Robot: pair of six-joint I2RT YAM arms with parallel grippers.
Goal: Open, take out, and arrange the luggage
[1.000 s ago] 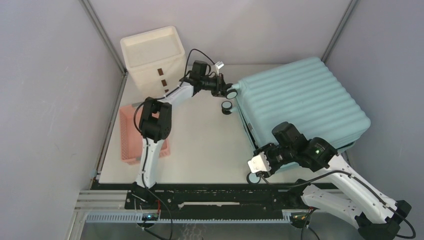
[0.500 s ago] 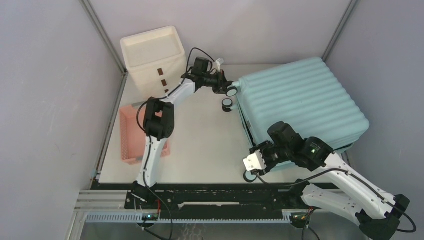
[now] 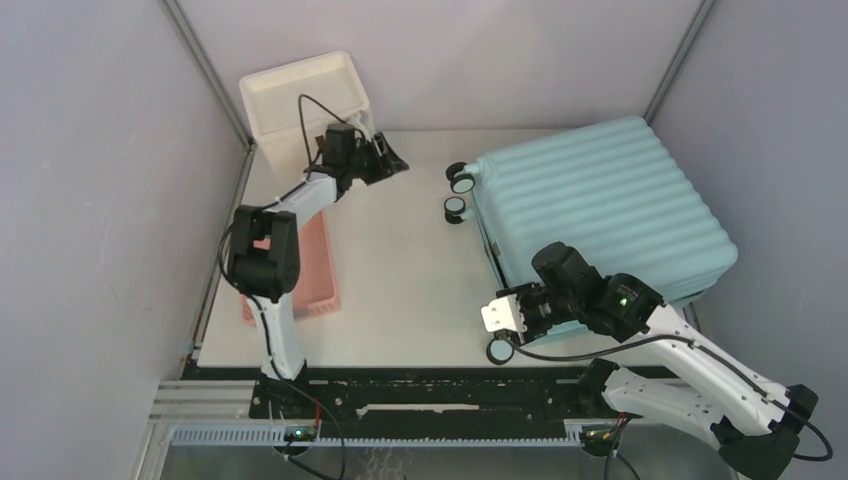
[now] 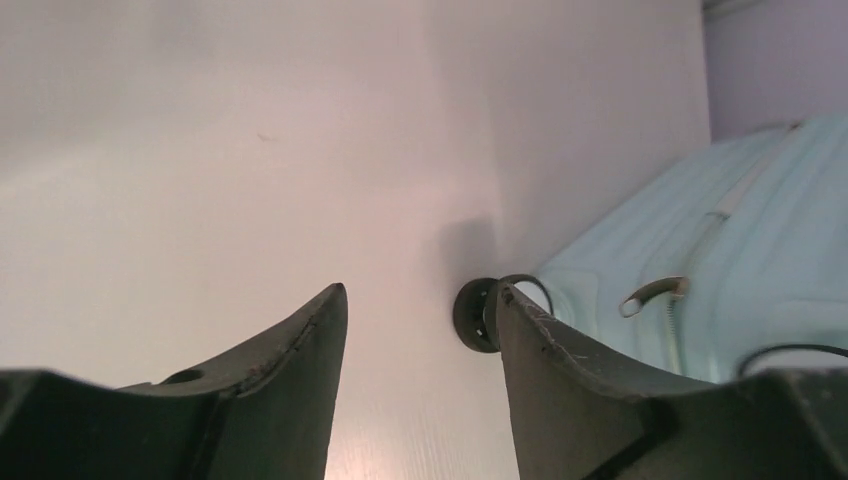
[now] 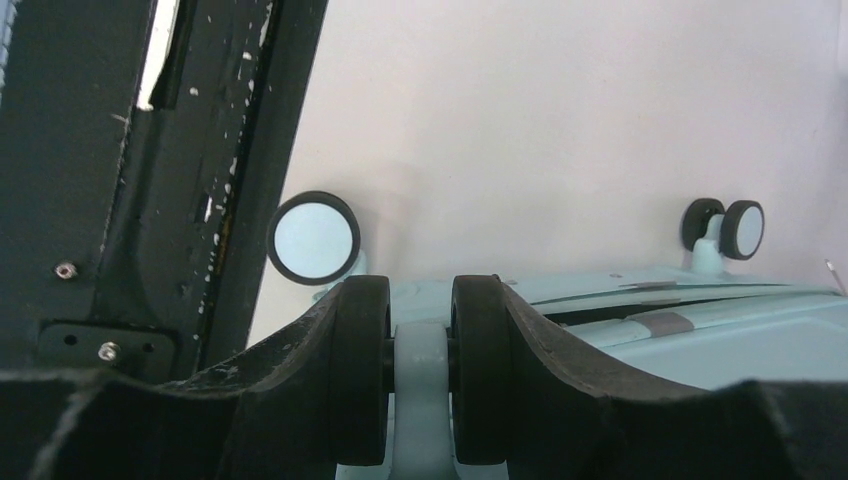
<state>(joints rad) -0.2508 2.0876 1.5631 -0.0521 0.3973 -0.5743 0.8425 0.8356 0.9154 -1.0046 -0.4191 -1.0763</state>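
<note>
Right claw (image 5: 420, 330) grips a double wheel (image 5: 368, 360) at the near corner of the suitcase (image 3: 610, 200). Left claw (image 4: 418, 300) is open and empty over the worktop (image 3: 400, 270), by the white drawer box (image 3: 300, 95). Suitcase lies flat and slightly open on the right. Pink basket (image 3: 325, 300) on the left.

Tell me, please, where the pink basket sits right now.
In the top view, the pink basket lies at the left edge of the table, just nearer than the white box, partly under the left arm.
</note>
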